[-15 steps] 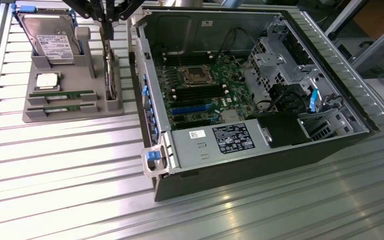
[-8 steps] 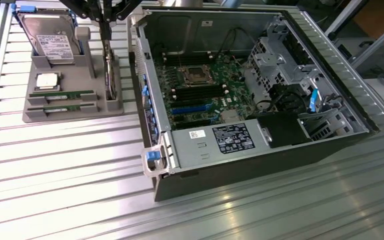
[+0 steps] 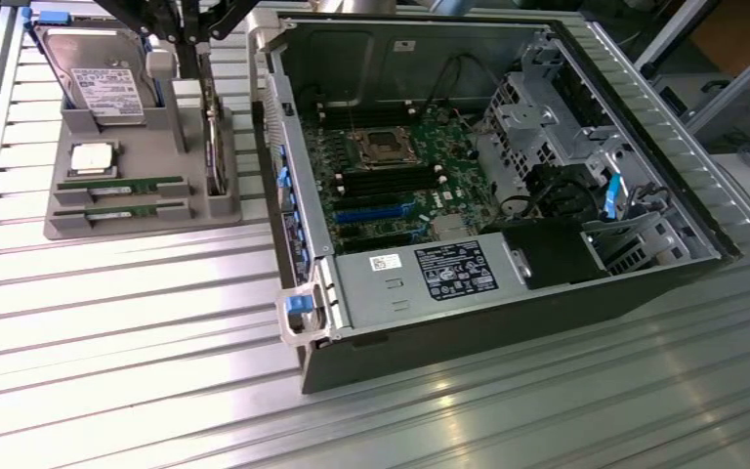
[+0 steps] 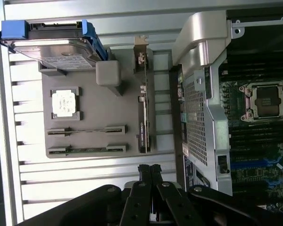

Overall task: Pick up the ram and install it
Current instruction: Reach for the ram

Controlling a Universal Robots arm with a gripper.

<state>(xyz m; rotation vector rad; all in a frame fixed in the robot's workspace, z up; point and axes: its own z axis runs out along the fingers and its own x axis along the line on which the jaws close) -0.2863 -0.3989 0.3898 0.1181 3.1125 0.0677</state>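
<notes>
While the jaws hung over the tray (image 3: 212,210) on the bench (image 3: 114,313), we saw them pressed together in the wrist view, nothing between them. The ram (image 3: 121,181) lay in its tray slot, untouched, with a second stick (image 3: 121,209) just beside it. The processor (image 3: 93,158) and hard drive (image 3: 102,83) sat further along. The computer case (image 3: 479,337) stood beside the tray.

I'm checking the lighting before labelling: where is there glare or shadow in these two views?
Exterior view: strong glare on the ribbed metal table around the computer case, whose outer wall is dark. Wrist view: bright bands on the table beside the grey tray; the gripper looks dark.
</notes>
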